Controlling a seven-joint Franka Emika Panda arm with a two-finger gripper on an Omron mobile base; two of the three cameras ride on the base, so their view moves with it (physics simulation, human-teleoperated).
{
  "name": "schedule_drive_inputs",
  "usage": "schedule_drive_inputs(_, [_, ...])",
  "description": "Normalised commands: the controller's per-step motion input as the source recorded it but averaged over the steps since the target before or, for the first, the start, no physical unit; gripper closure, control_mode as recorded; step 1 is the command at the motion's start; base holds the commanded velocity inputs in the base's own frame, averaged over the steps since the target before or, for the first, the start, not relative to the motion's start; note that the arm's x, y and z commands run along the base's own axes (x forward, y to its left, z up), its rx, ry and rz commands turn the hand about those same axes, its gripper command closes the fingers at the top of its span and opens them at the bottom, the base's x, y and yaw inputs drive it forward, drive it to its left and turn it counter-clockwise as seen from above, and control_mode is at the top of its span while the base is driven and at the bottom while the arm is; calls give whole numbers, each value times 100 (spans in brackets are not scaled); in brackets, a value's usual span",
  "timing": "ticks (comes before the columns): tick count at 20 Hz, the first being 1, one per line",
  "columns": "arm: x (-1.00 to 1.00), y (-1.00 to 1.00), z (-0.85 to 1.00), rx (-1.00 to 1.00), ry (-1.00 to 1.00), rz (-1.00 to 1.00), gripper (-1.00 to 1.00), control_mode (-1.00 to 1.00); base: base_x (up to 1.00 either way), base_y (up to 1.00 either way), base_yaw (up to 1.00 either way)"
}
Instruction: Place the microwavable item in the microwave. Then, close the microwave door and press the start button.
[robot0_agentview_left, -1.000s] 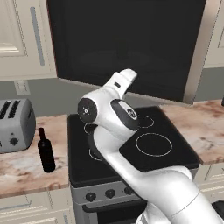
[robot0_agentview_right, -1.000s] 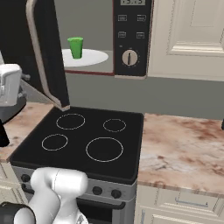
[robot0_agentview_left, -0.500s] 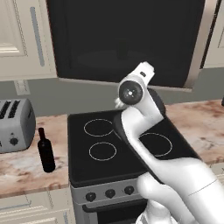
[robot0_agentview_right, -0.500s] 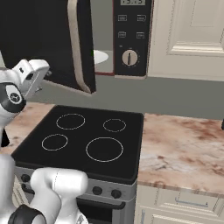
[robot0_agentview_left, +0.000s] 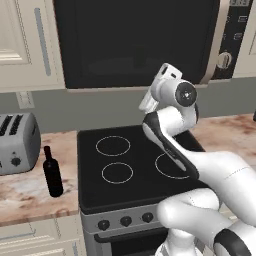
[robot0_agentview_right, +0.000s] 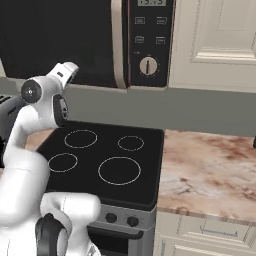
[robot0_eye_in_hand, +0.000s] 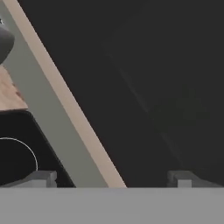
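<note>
The microwave (robot0_agentview_left: 227, 30) hangs above the stove. Its door (robot0_agentview_left: 135, 42) lies shut or nearly shut across the front, and the long beige handle (robot0_agentview_right: 118, 45) sits right beside the black control panel (robot0_agentview_right: 150, 37). The microwavable item is hidden behind the door. My gripper (robot0_eye_in_hand: 113, 180) is open with nothing between its fingertips (robot0_eye_in_hand: 41, 178), and it faces the dark door window from close by. In the base views the hand (robot0_agentview_left: 160, 85) (robot0_agentview_right: 64, 74) hovers in front of the door's lower edge, left of the panel.
Below lies a black stove top (robot0_agentview_left: 135, 165) with several burner rings. A dark wine bottle (robot0_agentview_left: 52, 172) and a silver toaster (robot0_agentview_left: 17, 142) stand on the marble counter (robot0_agentview_right: 210, 165) to the left. Cream cabinets (robot0_agentview_right: 220, 40) flank the microwave.
The door has swung from wide open to shut, hiding the green cup and turntable. My arm followed it to the right and up toward the door's lower edge.
</note>
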Motion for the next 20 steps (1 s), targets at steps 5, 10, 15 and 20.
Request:
schedule_drive_inputs(5, [48,-1,16,0,0,35,-100,-100,0,0,0])
schedule_drive_inputs(10, [40,0,13,0,0,35,-100,-100,0,0,0])
schedule_drive_inputs(15, [9,0,3,0,0,32,-100,-100,0,0,0])
schedule_drive_inputs(20, [-89,-30,20,0,-11,21,-100,-100,0,0,0])
